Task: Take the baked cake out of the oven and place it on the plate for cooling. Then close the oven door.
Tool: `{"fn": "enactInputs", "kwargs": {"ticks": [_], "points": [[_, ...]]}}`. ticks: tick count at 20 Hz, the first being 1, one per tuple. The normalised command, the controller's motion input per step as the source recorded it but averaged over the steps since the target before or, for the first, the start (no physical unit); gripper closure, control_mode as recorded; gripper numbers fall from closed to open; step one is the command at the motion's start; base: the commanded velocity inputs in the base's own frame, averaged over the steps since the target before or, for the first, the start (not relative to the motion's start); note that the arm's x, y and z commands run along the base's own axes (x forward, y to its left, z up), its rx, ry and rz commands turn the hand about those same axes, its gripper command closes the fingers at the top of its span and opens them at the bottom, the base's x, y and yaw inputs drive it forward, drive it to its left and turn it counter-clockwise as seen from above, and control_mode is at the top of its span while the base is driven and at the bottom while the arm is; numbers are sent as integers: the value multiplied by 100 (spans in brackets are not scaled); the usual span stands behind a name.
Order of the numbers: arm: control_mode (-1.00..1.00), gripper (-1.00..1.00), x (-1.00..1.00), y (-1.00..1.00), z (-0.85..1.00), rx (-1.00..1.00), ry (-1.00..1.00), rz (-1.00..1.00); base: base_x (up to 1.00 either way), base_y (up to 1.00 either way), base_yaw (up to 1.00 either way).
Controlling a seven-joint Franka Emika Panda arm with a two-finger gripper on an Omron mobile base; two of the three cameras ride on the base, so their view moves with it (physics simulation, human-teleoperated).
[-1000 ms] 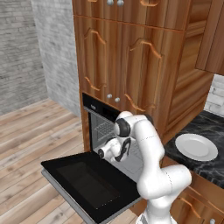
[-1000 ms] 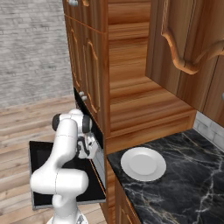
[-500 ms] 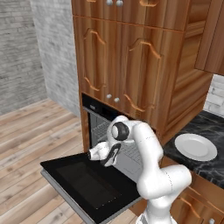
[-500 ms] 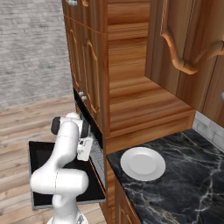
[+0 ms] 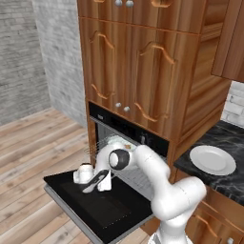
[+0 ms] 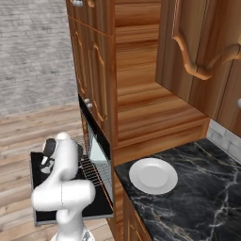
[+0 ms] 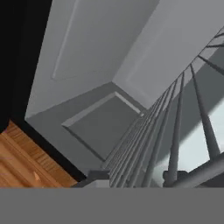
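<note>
Presently the gripper (image 5: pixel 90 180) is closed low at the near edge of the rack (image 7: pixel 175 127), above the lowered door (image 5: pixel 109 214), likely to draw the rack out. Cake barely discernible, on the rack; plate (image 5: pixel 212 159) waits at right.

Wood cabinets (image 5: pixel 143 71) — grey brick wall (image 5: pixel 21 52), plank floor (image 5: pixel 33 143), black marble counter (image 6: pixel 202 188).

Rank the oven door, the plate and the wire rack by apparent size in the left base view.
1. oven door, open and lying flat, largest.
2. plate on the dark counter.
3. wire rack, unsure: the arm hides much of it, so its visible part may only look smaller than the plate.
</note>
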Motion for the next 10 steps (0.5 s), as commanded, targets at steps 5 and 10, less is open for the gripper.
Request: {"fn": "enactInputs", "kwargs": {"ticks": [5,10], "points": [[-100,100,-10,25,-24,50,57,2,0,0,0],[-100,100,-18,23,-34,51,58,2,0,0,0]]}}
